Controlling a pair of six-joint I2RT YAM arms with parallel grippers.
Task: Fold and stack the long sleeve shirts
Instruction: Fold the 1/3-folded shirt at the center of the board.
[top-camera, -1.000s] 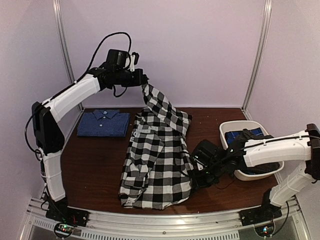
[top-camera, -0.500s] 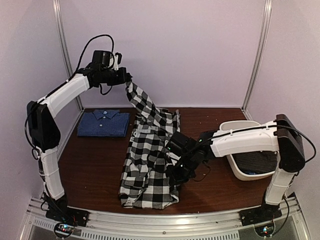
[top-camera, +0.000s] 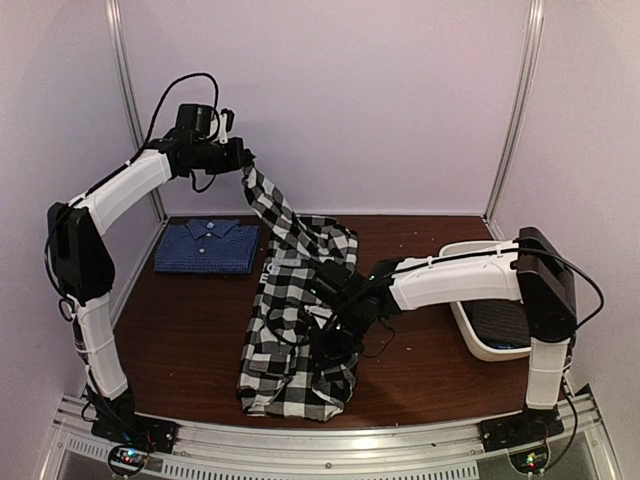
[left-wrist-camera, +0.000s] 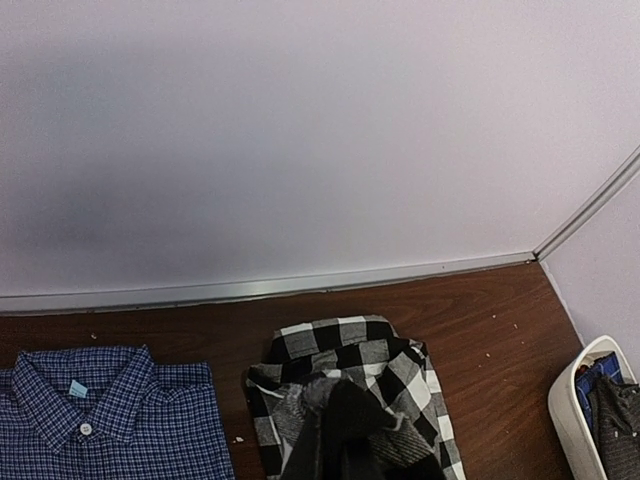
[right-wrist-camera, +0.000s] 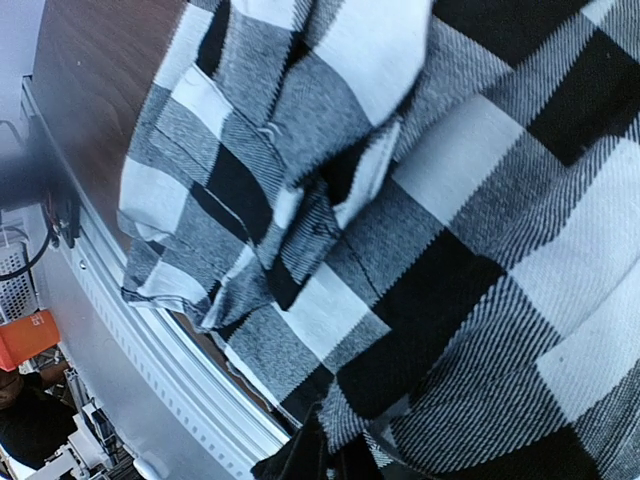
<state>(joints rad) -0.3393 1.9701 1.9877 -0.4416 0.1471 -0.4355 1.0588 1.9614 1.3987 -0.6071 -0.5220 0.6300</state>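
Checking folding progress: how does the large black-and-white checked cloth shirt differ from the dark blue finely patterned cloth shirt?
The black-and-white checked cloth shirt has big bold squares; the dark blue finely patterned cloth shirt has tiny ones. The checked shirt is rumpled, with one end held up by the left gripper; the blue shirt lies folded flat, with no gripper on it. Both are patterned cloth shirts.

Pale lilac walls (top-camera: 330, 100) enclose a dark wooden table (top-camera: 180, 330); metal posts (top-camera: 515, 110) mark the corners.

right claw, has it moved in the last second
Yes. The right claw has swung left, away from the white basket, and now sits over the checked shirt.
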